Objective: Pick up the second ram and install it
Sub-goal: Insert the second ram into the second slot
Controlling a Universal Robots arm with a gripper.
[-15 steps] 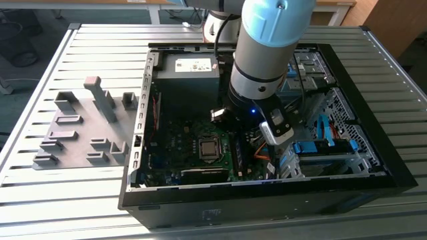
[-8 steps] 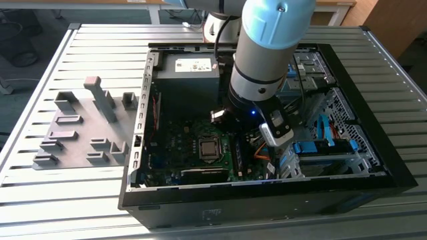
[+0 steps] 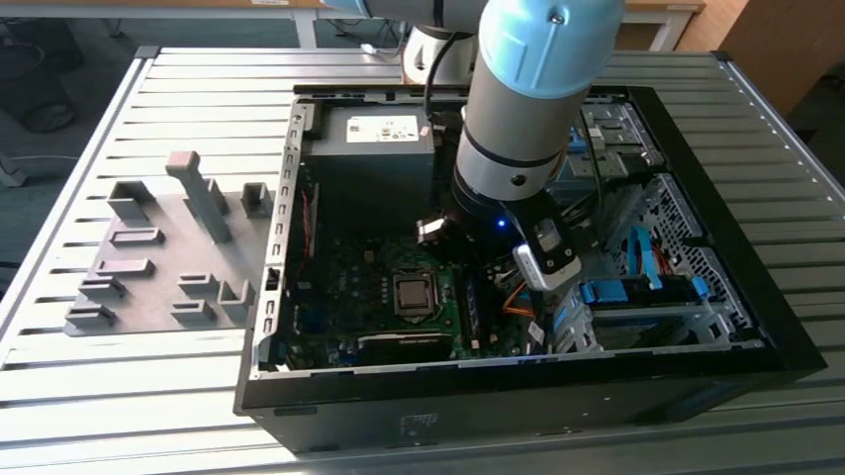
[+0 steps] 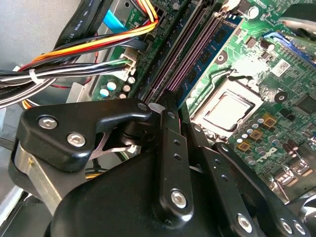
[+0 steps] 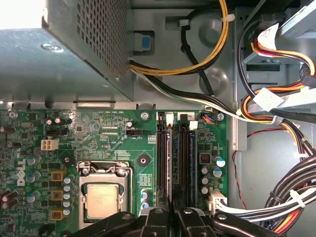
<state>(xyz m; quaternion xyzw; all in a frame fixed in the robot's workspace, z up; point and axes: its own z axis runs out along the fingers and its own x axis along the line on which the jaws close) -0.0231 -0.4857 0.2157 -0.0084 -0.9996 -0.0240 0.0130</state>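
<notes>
Second ram (image 5: 171, 158): we read it as the thin board standing edge-on in a motherboard (image 5: 113, 133) memory slot, running straight out from the fingertips in both wrist views, inside the open PC case (image 3: 528, 364). It is hard to separate from the slot walls, so treat that as a judgement.

Gripper (image 5: 173, 217) is closed to a narrow gap. It looks clamped on the stick's top edge at the end nearest the hand, not released.

The processor socket (image 5: 101, 197) sits off to one side of the hand. The bundled power cables (image 5: 291, 197) are on the other side, near but apart from the fingers (image 4: 170, 143).

Handling, our call:
- Light and stiff along its length, but thin, so it won't take twisting or side load.
- Chips and contact edge are fragile. We'd hold the bare long edges, flat faces between the pads, near mid-length.
- Smooth board, so a slip is likely if it's pinched only at one end.
</notes>
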